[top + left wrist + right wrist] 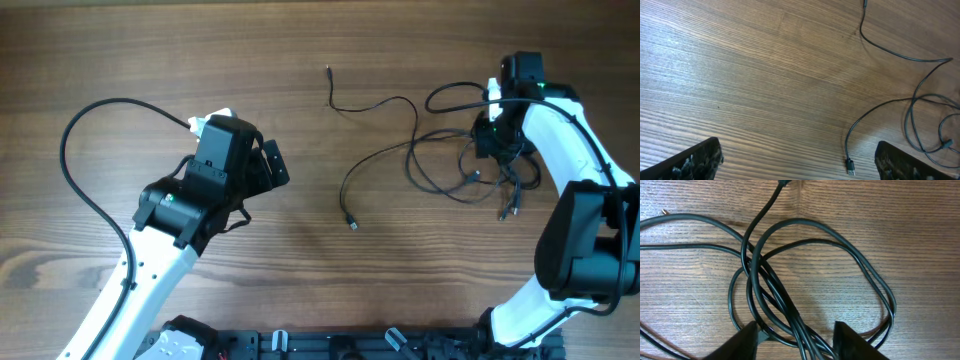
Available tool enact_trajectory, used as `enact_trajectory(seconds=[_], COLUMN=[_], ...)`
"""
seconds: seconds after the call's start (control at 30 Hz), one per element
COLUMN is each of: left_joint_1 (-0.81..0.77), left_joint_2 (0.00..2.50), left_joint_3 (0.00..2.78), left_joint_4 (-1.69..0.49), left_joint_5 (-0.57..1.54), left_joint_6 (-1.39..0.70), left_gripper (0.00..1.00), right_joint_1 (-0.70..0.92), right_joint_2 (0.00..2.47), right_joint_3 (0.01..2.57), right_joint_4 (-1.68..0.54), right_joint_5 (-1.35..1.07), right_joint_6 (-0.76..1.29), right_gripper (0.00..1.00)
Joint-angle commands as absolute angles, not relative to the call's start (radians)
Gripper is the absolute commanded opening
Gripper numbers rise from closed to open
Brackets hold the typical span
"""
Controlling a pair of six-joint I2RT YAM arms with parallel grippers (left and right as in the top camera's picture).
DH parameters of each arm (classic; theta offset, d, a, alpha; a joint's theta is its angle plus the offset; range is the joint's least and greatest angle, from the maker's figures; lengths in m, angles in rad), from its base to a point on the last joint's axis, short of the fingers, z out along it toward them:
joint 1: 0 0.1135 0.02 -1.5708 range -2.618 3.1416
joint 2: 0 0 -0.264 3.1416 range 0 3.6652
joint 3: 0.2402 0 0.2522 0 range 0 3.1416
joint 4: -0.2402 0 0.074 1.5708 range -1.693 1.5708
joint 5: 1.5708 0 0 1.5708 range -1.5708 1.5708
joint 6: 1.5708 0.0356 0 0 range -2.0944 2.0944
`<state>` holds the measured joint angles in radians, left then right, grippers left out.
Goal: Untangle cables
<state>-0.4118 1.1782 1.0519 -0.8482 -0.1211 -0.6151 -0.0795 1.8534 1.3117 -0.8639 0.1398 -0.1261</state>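
Observation:
The cables point(462, 170) are thin dark wires lying in a tangle on the wooden table at the right. Two strands run left out of the tangle, one ending in a plug point(352, 224) and one in a tip point(328, 72) farther back. My right gripper point(493, 140) hovers over the tangle. In the right wrist view it point(797, 341) is open, with a bundle of crossing cables point(790, 305) passing between the fingers and wood showing on both sides of the bundle. My left gripper point(272, 165) is wide open and holds nothing. Near its right finger point(900, 162) lies the plug point(850, 166).
A thick black arm cable point(75, 150) loops out to the left of the left arm. A black base rail point(330, 345) runs along the table's front edge. The right arm's white links point(590, 230) stand beside the tangle.

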Motion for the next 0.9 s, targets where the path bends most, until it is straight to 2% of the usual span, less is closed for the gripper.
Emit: enact_trajectory(seconds=[0.0,0.1,0.33,0.5,0.57,0.7,0.87], left_joint_1=[-0.408,-0.408,-0.408,-0.408,-0.408,-0.408,-0.408], left_joint_2=[1.18,1.18,1.18,1.18,1.18,1.18,1.18], left_joint_3=[1.048,1.048,1.048,1.048,1.048,1.048,1.048], left_joint_4=[-0.845,-0.846,-0.846,-0.846,-0.846,-0.846,-0.849], left_joint_5=[-0.112,-0.111,-0.101,-0.096,-0.093,-0.093,-0.075], left_joint_6=[-0.607,-0.607,-0.607,-0.607,-0.607,-0.607,-0.607], left_gripper=[1.0,1.0,1.0,1.0,1.0,1.0,1.0], right_joint_1=[-0.08,-0.08,-0.08,-0.08,-0.08,-0.08,-0.071], right_joint_2=[1.876,1.888,1.947,1.947,1.947,1.947,1.944], right_joint_3=[1.313,1.313,1.235,1.23,1.23,1.237,1.384], right_joint_4=[-0.854,-0.849,-0.823,-0.826,-0.824,-0.828,-0.876], right_joint_5=[0.112,0.017,-0.002,-0.036,-0.109,-0.283,-0.755], right_joint_6=[-0.131,-0.131,-0.123,-0.076,-0.075,-0.015,-0.016], right_gripper=[0.45,0.45,0.41,0.18,0.04,0.04,0.04])
